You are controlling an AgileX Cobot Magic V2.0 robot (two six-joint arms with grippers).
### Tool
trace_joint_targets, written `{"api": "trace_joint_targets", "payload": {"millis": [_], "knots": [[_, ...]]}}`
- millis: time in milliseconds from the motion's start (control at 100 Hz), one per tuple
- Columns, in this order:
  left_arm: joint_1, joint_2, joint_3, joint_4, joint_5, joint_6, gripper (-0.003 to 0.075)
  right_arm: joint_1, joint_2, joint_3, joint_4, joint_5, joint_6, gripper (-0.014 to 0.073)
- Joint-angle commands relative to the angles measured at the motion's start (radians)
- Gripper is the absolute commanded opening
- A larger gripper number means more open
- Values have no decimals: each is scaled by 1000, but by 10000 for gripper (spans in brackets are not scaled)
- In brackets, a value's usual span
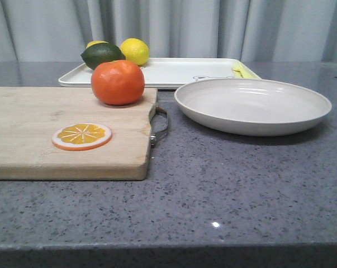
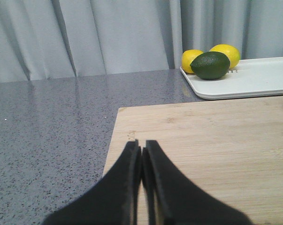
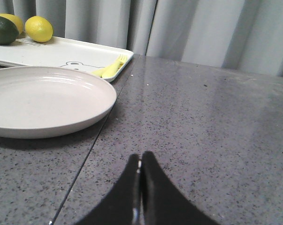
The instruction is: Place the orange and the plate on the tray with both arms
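From the front I see neither arm, so I go by the wrist views. The left gripper (image 2: 141,151) has its dark fingers pressed together, holding nothing, over the near-left end of the board (image 1: 67,134); the right gripper (image 3: 141,161) is likewise closed and empty, over bare grey speckled counter (image 1: 229,190) to the right of the plate (image 1: 252,105). In the left wrist view the orange (image 1: 118,82) is cut off to a sliver at the frame edge. It sits on the board's far right corner, round, slightly flattened, with glossy dimpled skin. A flat orange slice (image 1: 81,136) lies on the pale wood nearer me. The plate, wide, shallow, off-white with a raised rim, rests on the counter just right of the board's metal handle (image 1: 160,127). Behind the board lies the tray (image 1: 174,71), white, rectangular, low-rimmed; its bear drawing is faint and partly hidden by the plate. A dark green fruit (image 1: 103,54) and two lemons (image 1: 134,51) sit on the tray's left end, one lemon mostly hidden.
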Motion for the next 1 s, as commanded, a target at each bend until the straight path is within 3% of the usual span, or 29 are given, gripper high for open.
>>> {"api": "trace_joint_targets", "payload": {"millis": [0, 700, 870, 990], "knots": [[3, -32, 9, -10, -81, -7, -20, -5, -13, -23, -13, -78, 0, -69], [3, -32, 9, -10, -87, -7, -20, -5, -13, -23, -13, -83, 0, -69], [3, -32, -2, -41, -92, -7, -20, -5, -13, -26, -12, -203, 0, -69], [3, -32, -36, -96, -81, -7, -20, -5, -11, -83, 3, -101, 0, -69]]}}
